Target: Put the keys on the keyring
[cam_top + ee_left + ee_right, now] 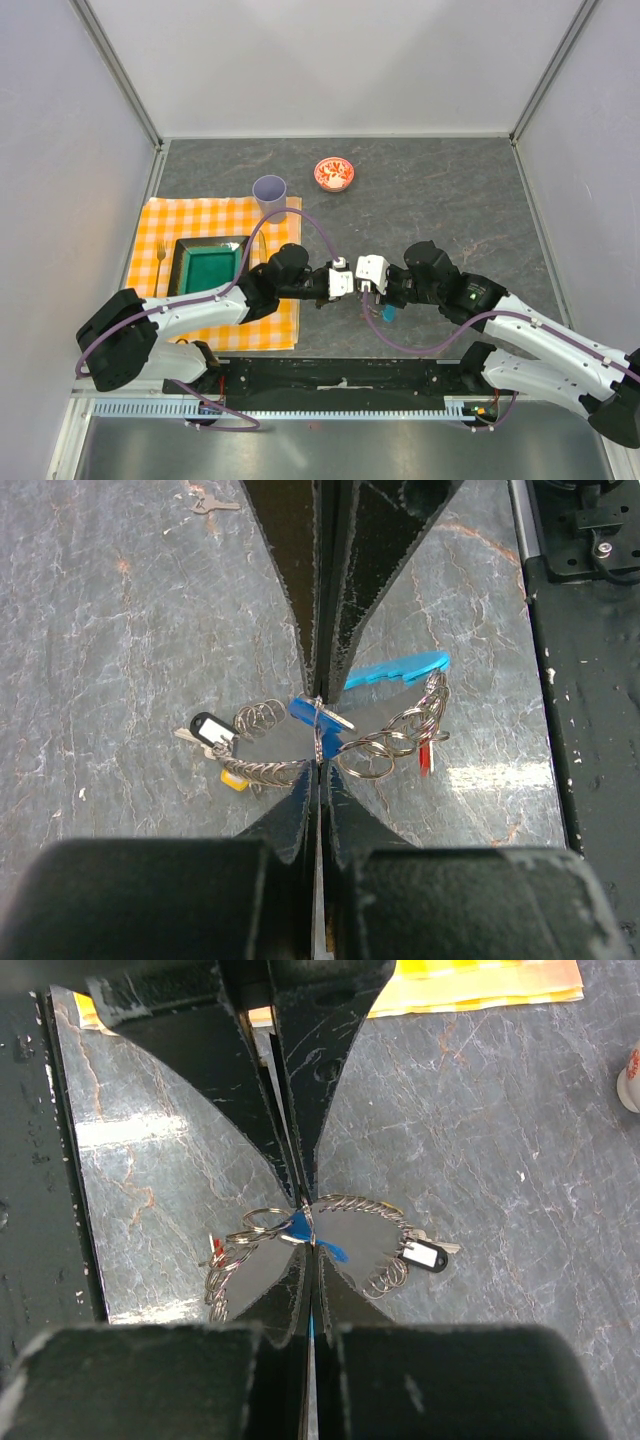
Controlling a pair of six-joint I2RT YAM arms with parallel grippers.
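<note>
Threading seems in hand: left gripper [320, 720] and right gripper [304, 1223] both clamp the thin grey chain keyring with blue crescent fob [395, 670], at the table's [450, 200] six o'clock, by the blue-headed metal key [306, 710]. Next: feed it on.

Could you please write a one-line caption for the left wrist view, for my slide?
Left gripper pinches the keyring while the right gripper holds it too.

Overhead camera looks down on the whole table [450, 200]; both wrist cameras, close up, share the keyring [385, 748] [350, 1202].
</note>
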